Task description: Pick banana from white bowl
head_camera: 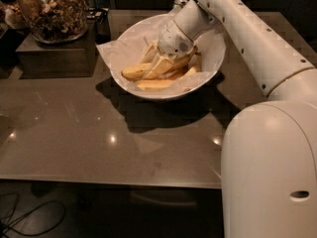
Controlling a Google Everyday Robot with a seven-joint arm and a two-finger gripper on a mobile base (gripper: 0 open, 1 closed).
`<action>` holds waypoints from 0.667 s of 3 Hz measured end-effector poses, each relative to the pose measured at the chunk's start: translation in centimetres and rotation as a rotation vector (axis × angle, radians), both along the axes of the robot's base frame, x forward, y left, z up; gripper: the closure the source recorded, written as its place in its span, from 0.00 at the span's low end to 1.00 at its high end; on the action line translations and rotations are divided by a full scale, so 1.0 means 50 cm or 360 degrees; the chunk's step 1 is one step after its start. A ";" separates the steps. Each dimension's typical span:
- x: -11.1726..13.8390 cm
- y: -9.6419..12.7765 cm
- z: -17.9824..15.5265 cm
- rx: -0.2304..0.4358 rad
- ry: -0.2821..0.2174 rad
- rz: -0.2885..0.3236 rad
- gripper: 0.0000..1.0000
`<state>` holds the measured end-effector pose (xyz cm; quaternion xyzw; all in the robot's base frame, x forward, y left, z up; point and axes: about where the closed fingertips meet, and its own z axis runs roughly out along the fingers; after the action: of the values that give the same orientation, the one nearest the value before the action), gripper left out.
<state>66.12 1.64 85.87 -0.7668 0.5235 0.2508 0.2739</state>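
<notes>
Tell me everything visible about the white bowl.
The bowl is wide, round, shallow and white, standing upright on the dark glossy table. Crinkled white paper lines it and overhangs its rim on the side toward the jar. Several bananas lie inside. The gripper reaches down into it, at the bananas.

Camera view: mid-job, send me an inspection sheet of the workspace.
Surface: dark glossy table with light glints.
Job's things: bananas piled in the paper-lined white bowl; none seen outside it.
Clutter: glass jar of brown snacks on a dark box, back left.
Grippers: gripper down inside the bowl, among the bananas.
Cables: dark cable on the floor, lower left.
Surroundings: dark; the robot's white base fills the right foreground.
</notes>
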 end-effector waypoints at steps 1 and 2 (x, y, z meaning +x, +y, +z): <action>-0.010 -0.009 0.015 -0.0023 -0.0016 -0.0029 0.99; -0.032 -0.034 0.079 0.0166 -0.0012 -0.0036 1.00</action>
<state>64.54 -0.04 89.84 -0.7464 0.5173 0.2718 0.3183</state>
